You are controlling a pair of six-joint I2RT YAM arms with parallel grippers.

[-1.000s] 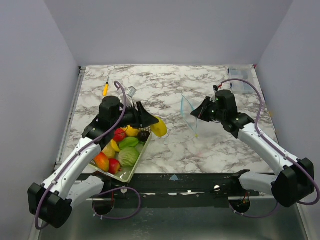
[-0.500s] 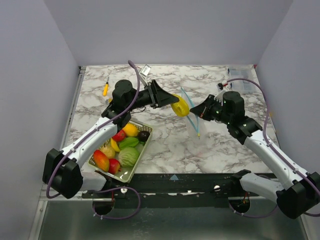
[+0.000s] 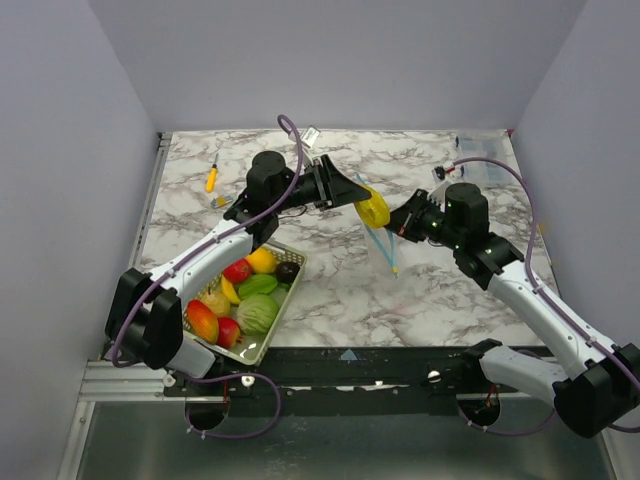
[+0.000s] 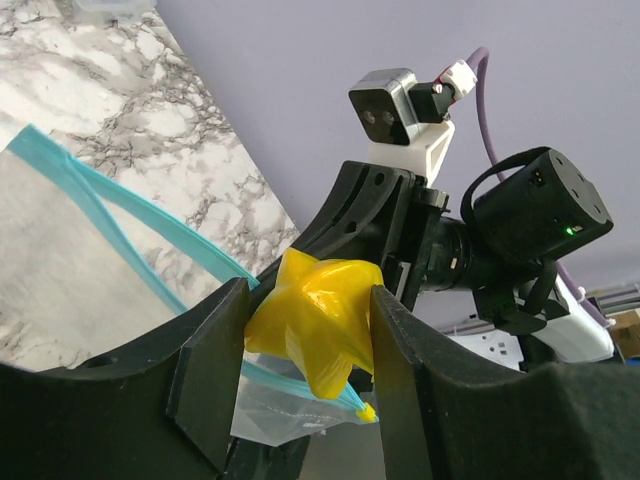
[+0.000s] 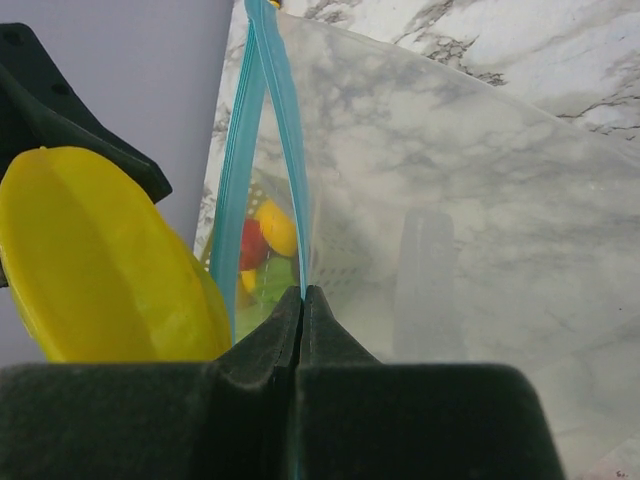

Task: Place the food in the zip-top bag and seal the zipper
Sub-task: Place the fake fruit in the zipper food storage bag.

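From above, the left gripper clamps a glossy yellow star-shaped toy fruit just beside the right gripper, which pinches the clear floppy zip-top bag (it hangs below those fingers). Left wrist: the fruit sits between both fingers, with the light-blue zipper strip close behind it. Right wrist: the jaws are closed on the zipper rim, and the fruit is to their left, seemingly at the bag's mouth.
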